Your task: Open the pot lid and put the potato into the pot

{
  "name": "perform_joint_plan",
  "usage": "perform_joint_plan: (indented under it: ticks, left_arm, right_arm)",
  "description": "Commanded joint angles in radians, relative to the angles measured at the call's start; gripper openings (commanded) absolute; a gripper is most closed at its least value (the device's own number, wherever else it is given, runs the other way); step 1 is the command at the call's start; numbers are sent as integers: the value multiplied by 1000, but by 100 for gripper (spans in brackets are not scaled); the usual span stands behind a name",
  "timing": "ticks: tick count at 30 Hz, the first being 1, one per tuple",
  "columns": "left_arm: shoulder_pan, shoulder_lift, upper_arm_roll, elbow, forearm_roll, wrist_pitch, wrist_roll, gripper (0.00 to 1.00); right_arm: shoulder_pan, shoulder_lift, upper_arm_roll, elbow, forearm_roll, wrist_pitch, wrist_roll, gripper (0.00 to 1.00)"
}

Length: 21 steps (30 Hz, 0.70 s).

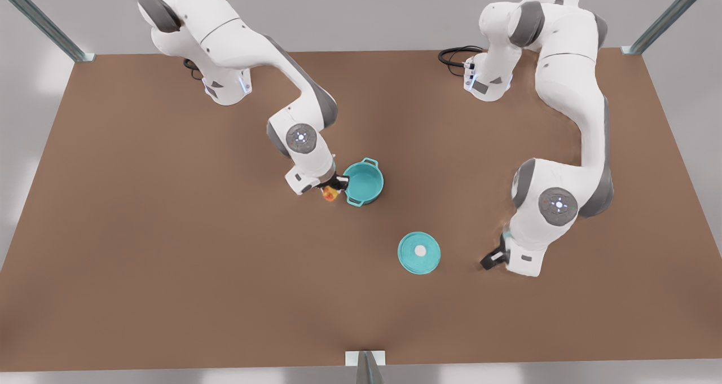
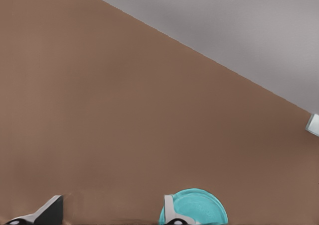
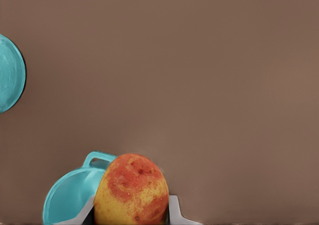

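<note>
beside the pot [image 1: 363, 182], right claw [image 1: 331, 190] grips the potato [image 3: 131, 191]

Near the front view's centre, the pot [image 1: 364, 182] is sitting on the table [image 1: 169, 232]. The potato [image 1: 329, 193] is hanging just left of it. The pot lid [image 1: 419, 252] is lying lower right, apart.

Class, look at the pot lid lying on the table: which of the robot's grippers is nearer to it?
Left. The left gripper hangs open beside the pot lid; the right gripper holds the potato by the pot.
</note>
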<state>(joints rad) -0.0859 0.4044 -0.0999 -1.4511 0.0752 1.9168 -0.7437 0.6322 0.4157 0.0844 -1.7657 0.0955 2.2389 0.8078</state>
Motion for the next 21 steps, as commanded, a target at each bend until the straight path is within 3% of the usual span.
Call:
perform_joint_plan:
  ticks: [1,3,19,20,21]
  left_arm:
    - [69,-366,0,-448,-132,-15,756,100]
    - [72,-305,-1,-295,-130,-88,762,100]
    - [57,-254,-17,-218,-121,-162,767,100]
    - [54,-254,-18,-219,-121,-162,765,100]
    - [54,-256,-18,-219,-121,-162,768,100]
  right_arm:
    - [35,5,0,9,15,-21,386,53]
    - [63,18,0,35,15,-21,409,53]
    - [129,209,-6,126,13,24,450,53]
    - [129,209,-6,135,12,24,447,80]
    - [129,209,-6,135,9,24,445,100]
